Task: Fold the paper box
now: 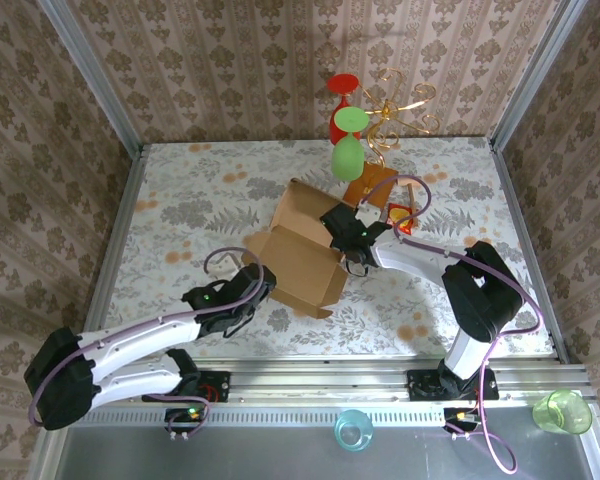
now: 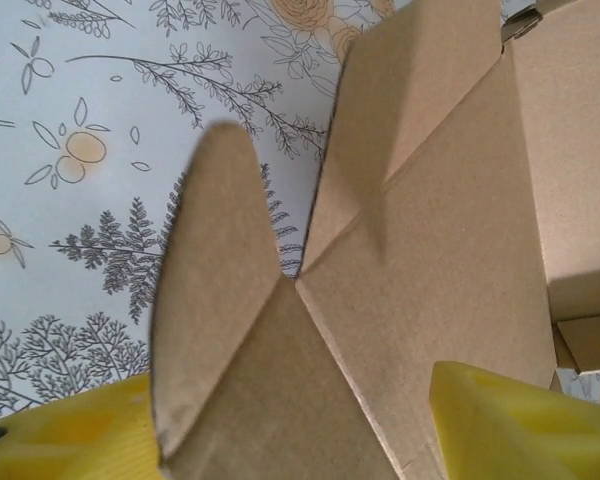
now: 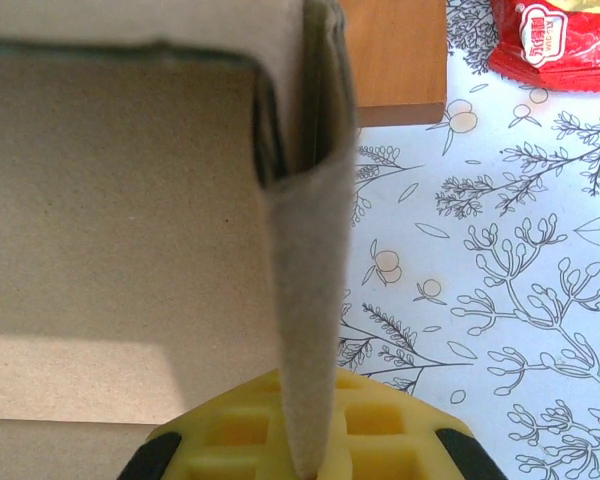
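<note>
the paper box (image 1: 298, 262) lies near the middle of the floral table (image 1: 190, 205), turned at a slant, only partly folded up: its far panel leans open toward the back and small flaps stick out at the near corners.

my right jaws are shut on the box's right side wall. from my right wrist, that wall runs edge-on straight down into my yellow pads (image 3: 230, 440), and at its top the cardboard is doubled over on itself. just beyond the wall sits a reddish-brown wooden block (image 1: 368, 183), and beside that a red snack packet (image 1: 401, 216), both on the table and apart from my grip.

my left jaws are at the box's near left corner. they stand well apart, one yellow finger (image 2: 65, 440) on the left and the other (image 2: 520, 425) on the right, with a rounded corner flap (image 2: 215, 290) standing up between them and a creased panel rising beside it. i cannot tell whether either finger is pressing the cardboard.

at the back of the table stand a red and a green glass (image 1: 348, 140) by a gold wire stand (image 1: 405, 105).
</note>
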Available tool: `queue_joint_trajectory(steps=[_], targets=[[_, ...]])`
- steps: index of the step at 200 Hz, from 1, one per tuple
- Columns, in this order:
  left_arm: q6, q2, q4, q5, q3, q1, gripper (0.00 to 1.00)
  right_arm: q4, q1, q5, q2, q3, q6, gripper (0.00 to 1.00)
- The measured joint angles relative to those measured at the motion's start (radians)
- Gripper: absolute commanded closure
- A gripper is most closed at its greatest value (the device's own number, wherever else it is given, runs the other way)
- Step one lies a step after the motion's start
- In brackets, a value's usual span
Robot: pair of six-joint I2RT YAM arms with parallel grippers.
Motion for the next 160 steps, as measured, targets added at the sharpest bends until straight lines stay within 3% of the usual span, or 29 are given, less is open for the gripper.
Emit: queue_joint_trajectory(steps=[55,80,104,127,160], targets=[[-0.037,0.022,0.023,-0.011,0.019,0.000,0.68,-0.002,0.014,-0.003,-0.004,-0.018,0.041,1.00],[-0.053,0.031,0.016,-0.018,0.019,0.000,0.75,-0.003,0.022,-0.003,-0.005,-0.019,0.058,1.00],[-0.058,0.034,-0.005,-0.022,0.034,0.000,0.74,-0.004,0.026,-0.003,-0.006,-0.020,0.071,1.00],[-0.062,0.033,-0.024,-0.027,0.049,0.000,0.58,-0.005,0.028,-0.003,-0.006,-0.021,0.086,1.00],[-0.070,0.013,-0.052,-0.022,0.050,-0.012,0.56,-0.012,0.030,-0.003,-0.006,-0.021,0.096,1.00]])
